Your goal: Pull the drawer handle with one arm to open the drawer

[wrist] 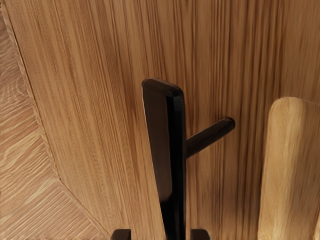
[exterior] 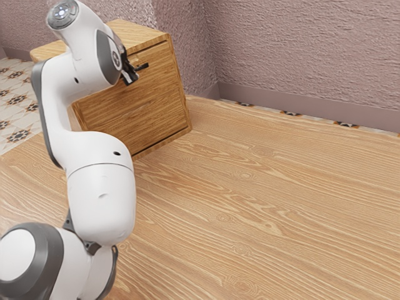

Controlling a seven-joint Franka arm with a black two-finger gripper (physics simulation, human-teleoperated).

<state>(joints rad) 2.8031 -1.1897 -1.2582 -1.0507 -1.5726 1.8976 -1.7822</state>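
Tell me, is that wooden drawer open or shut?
Shut, it seems: the drawer front sits flush with the cabinet, no gap showing.

Cabinet (exterior: 144, 109) — we record brown wood with fine, close grain, smooth, with a low satin sheen.
Drawer front (wrist: 90, 75): the same wood, straight-grained, no roughness that we can see.
Drawer handle (wrist: 167, 150) — black and hard; we cannot tell metal from plastic. Smooth, with a faint gloss along its edge.
Work surface (exterior: 269, 187): paler wood boards, broad swirling grain, matt.
Wall (exterior: 300, 44): mauve plaster, coarse and pebbled.
Arm (exterior: 97, 187): white moulded shell, glossy, with grey matt joint bands.
Patterned tiles (exterior: 15, 94): we list these as smooth ceramic.
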